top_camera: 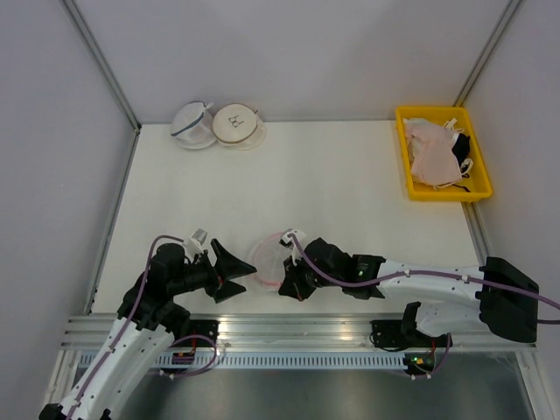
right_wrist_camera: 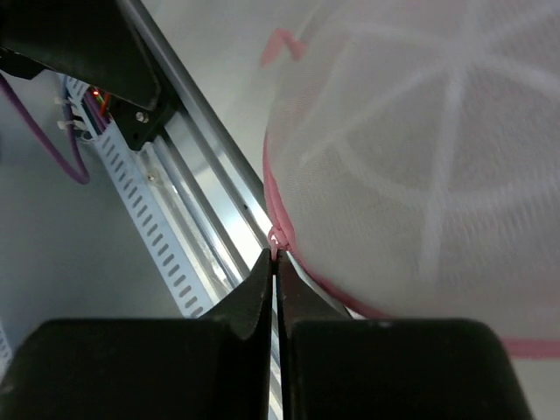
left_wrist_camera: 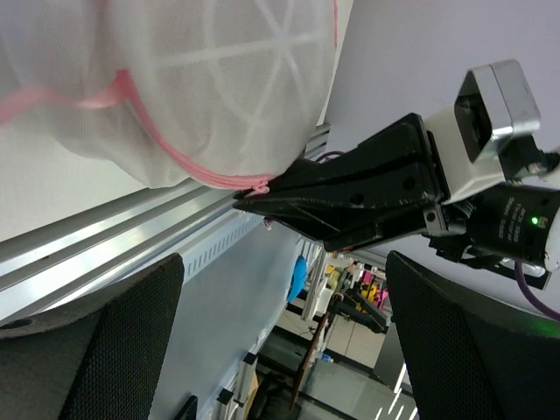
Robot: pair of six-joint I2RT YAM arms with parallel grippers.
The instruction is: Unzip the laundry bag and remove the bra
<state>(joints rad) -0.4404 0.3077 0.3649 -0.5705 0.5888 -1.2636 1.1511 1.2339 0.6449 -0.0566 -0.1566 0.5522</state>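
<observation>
Right gripper [right_wrist_camera: 276,262] is pinching the pink zipper pull [right_wrist_camera: 278,238] on the rim of the laundry bag [top_camera: 267,261], which is sitting at the near edge of the table [top_camera: 350,201]. Left gripper [top_camera: 236,273] is hovering spread wide just beside the bag; the bra is not showing through the mesh.

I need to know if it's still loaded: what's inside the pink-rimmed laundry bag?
The laundry bag shows only white mesh and white ribs. The mesh covers whatever may be inside, so the contents, if any, cannot be told.
</observation>
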